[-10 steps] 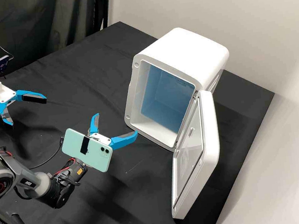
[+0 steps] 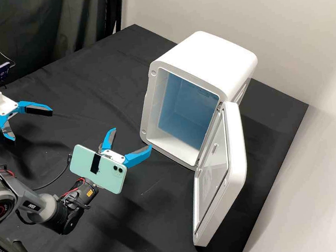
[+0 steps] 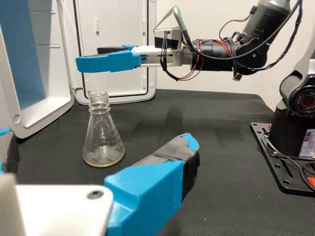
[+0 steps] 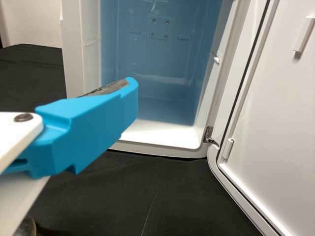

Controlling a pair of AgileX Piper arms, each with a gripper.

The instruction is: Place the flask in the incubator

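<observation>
A clear glass flask (image 3: 102, 130) with a trace of yellowish liquid stands upright on the black bench, in front of the white incubator (image 2: 208, 55). The incubator's door (image 2: 218, 169) hangs wide open, showing a blue interior (image 4: 162, 64). My right gripper (image 2: 132, 138) is open and hovers just above the flask's mouth, seen side-on as the right gripper (image 3: 106, 56) in the left wrist view. In the high view the arm's mint phone hides the flask. My left gripper (image 2: 28, 122) is open at the bench's far left, well back from the flask.
The right arm's mint-green phone (image 2: 97, 168) sits behind its gripper. An arm base and black mounting plate (image 3: 285, 157) stand on the bench. The bench's right edge (image 2: 284, 140) runs close behind the incubator, with a white wall beyond.
The right gripper's fingers have drawn slightly closer together. The left arm has not moved.
</observation>
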